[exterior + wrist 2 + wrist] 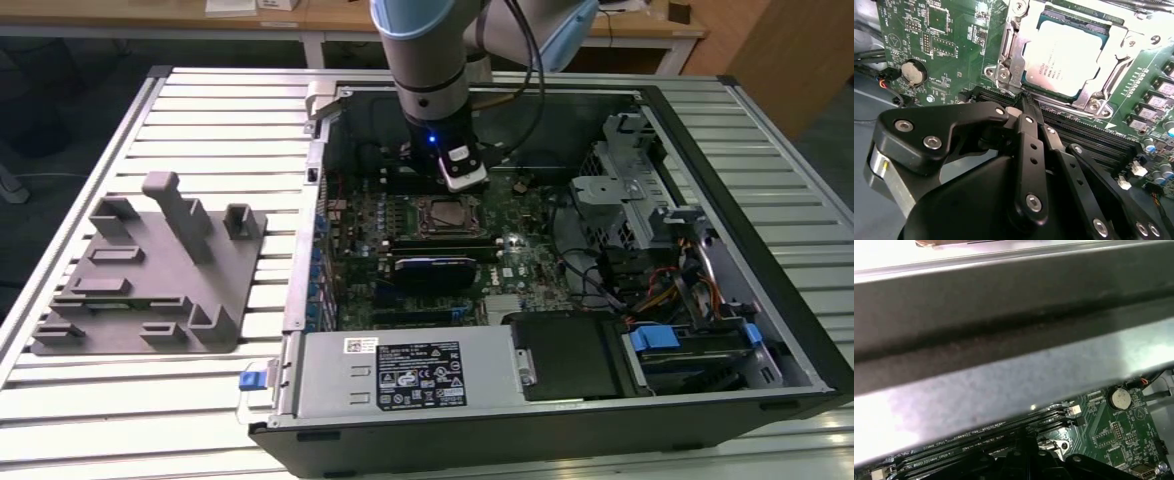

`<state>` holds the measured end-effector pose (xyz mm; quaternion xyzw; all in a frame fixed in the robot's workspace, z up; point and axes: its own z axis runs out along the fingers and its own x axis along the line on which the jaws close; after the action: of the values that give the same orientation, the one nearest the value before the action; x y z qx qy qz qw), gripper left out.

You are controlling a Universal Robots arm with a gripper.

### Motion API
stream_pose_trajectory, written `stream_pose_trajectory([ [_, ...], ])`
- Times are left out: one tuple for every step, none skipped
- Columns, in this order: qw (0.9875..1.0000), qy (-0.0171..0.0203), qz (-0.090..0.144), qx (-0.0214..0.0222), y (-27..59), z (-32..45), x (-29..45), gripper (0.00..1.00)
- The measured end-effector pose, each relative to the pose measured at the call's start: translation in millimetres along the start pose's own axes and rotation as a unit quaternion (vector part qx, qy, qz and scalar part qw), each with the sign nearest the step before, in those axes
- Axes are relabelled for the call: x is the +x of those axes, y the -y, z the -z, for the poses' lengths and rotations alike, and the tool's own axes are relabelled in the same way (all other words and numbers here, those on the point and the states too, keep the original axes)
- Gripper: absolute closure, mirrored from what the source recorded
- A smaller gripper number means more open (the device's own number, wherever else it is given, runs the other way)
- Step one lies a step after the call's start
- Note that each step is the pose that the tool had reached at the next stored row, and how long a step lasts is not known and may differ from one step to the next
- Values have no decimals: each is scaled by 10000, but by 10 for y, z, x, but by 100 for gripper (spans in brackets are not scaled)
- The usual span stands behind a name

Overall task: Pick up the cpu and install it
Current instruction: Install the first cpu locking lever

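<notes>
The cpu (1066,60), a small square chip with a pale silver top, lies flat inside the metal socket frame (1009,65) on the green motherboard. In the exterior view the cpu (445,214) sits in the middle of the open computer case. My gripper (1024,99) hangs just beside the socket's edge, over the black memory slots (1089,130). Its black fingers (1030,145) are shut together at a point, with nothing between them. In the exterior view the gripper (458,186) is just behind the socket, under the arm's wrist.
The case's walls (320,200) ring the board. A black heatsink block (434,272), a power supply (400,375) and drive cages with cables (641,230) crowd the case. A grey fixture (147,270) stands on the slatted table at the exterior view's left. A coin battery (913,71) sits nearby.
</notes>
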<state>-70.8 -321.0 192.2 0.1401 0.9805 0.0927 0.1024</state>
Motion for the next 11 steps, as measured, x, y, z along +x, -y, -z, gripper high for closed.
stream_pose_trajectory([
  [10000,1,-2,1,3,-1,0,89],
  [10000,1,-4,1,6,-2,-1,89],
  [10000,1,-7,4,12,-2,-2,89],
  [10000,2,-10,3,15,-3,-2,89],
  [10000,2,-13,0,18,-4,-3,89],
  [10000,1,-15,-4,21,-4,-4,89],
  [10000,-1,-18,-9,24,-4,-5,89],
  [10000,-4,-22,-22,27,-3,-6,89],
  [10000,-8,-26,-38,28,-3,-6,89],
  [10000,-9,-27,-42,28,-3,-6,89],
  [10000,-9,-28,-43,28,-3,-6,89],
])
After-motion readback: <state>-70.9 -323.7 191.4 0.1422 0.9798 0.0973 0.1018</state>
